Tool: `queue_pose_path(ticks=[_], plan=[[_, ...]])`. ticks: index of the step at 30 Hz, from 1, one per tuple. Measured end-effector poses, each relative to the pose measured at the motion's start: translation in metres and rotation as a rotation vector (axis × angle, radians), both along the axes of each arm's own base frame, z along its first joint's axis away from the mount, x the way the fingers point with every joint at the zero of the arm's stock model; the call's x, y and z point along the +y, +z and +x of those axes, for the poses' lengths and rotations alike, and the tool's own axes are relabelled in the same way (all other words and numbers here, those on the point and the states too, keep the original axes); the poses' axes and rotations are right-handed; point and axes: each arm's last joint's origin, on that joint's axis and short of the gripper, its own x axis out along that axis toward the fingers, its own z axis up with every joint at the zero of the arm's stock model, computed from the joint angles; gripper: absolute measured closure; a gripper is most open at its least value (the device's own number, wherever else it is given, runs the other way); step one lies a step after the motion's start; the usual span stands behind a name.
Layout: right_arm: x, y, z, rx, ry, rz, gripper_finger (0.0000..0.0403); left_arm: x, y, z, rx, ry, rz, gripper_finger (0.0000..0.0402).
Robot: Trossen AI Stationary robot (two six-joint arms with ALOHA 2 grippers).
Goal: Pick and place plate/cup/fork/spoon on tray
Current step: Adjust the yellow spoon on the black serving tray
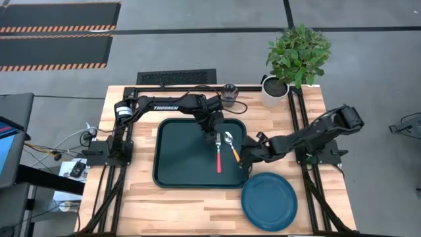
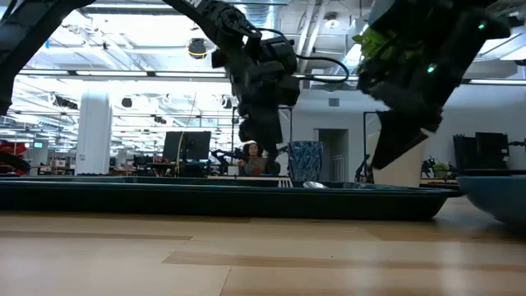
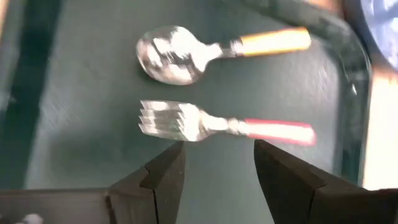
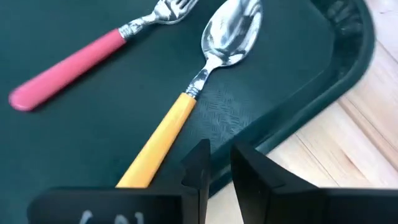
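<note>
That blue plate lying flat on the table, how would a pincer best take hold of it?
Probably by its raised rim. The plate lies flat on the wood, off the tray, so only the edge offers a lip. The right pincer could come from above at the near rim, one finger inside, one outside.

— Where do my cameras sit?
— High one looks straight down on my whole table [image 1: 131,197]; low one looks level across it into the room.
— Wrists?
— Both sit close over the tray [image 1: 174,155], sharing the fork [image 3: 217,126] and spoon [image 4: 205,68].
</note>
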Motion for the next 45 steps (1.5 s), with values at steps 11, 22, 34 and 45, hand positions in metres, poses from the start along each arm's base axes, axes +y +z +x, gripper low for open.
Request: queue_pose_path(ticks=[11, 22, 34, 45], plan=[[0.001, -0.026, 0.024, 0.111, 0.014, -0.031, 0.0329, -0.030, 0.067, -0.025, -0.032, -0.053, 0.022, 0.0224], [0.010, -0.037, 0.053, 0.142, 0.047, -0.038, 0.0329, -0.083, 0.154, -0.070, -0.236, 0.000, 0.260, 0.0224], [0.032, -0.012, 0.075, 0.068, 0.163, -0.034, 0.0329, -0.102, 0.181, -0.095, -0.300, 0.063, 0.384, 0.0224], [0.049, -0.014, 0.063, 0.154, 0.214, -0.056, 0.0329, -0.138, 0.076, -0.107, -0.146, 0.061, 0.268, 0.0240]])
